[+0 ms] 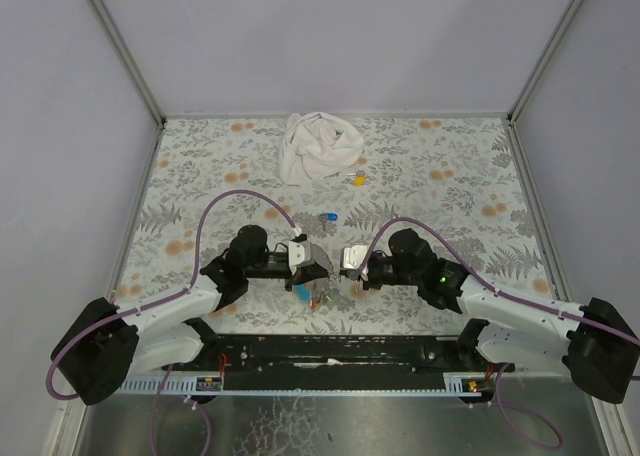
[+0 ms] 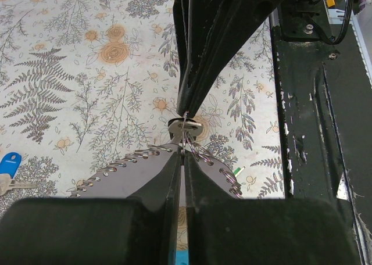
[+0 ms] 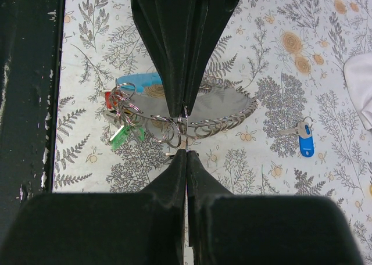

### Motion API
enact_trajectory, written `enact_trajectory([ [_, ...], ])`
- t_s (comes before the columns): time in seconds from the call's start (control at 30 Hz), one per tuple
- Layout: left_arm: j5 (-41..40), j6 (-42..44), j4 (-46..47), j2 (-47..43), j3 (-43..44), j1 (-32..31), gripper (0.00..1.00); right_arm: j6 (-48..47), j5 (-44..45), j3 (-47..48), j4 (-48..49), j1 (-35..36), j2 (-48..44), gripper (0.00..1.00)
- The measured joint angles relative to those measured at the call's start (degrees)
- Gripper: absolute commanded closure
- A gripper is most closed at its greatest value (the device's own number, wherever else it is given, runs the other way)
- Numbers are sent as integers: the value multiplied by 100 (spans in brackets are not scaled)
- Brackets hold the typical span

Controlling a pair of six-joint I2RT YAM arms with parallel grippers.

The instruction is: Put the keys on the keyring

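1. Fern-and-blossom print across the desk (image 1: 200, 176), grey walls around three edges, a white cloth (image 1: 318, 146) bunched at the middle of the far edge.
2. Close to the middle of the near edge: the keyring (image 3: 174, 128), thin wire loops stacked over its grey strap (image 3: 224, 105), a green key (image 3: 119, 136) already hanging in the bundle.
3. Tip to tip over it, left jaws and right jaws, both closed to a slit. Each seemingly nipping the ring's wire from opposite sides, with the wire taut between the tips in the left wrist view.
4. Loose on the print: the blue key (image 1: 327, 218), at the desk's centre, well apart from the ring and beyond both sets of jaws, toward the far edge.
5. Blade roughly square to the near edge and pointing toward it, blue tag at its far end, turned toward the right edge.
6. About equally near either arm, with no clear favourite.
7. Likely crux: freeing one set of jaws to reach out for it while the other keeps the ring pinned.
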Motion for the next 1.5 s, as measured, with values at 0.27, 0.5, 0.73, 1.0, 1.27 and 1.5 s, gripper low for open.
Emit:
enact_trajectory([
  [0.27,9,-2,0,11,0,0,100,0,-11,0,-2,0,83,100],
  [0.5,28,-4,2,48,0,0,100,0,-17,0,2,0,81,100],
  [0.73,28,-7,2,74,0,0,100,0,-81,0,52,0,79,100],
  [1.0,26,-42,2,74,0,0,100,-2,-120,0,79,0,79,100],
  [1.27,26,-44,2,74,0,0,100,-2,-114,0,79,0,79,100],
  [1.5,-26,-44,2,39,0,0,100,0,-57,0,79,0,61,100],
])
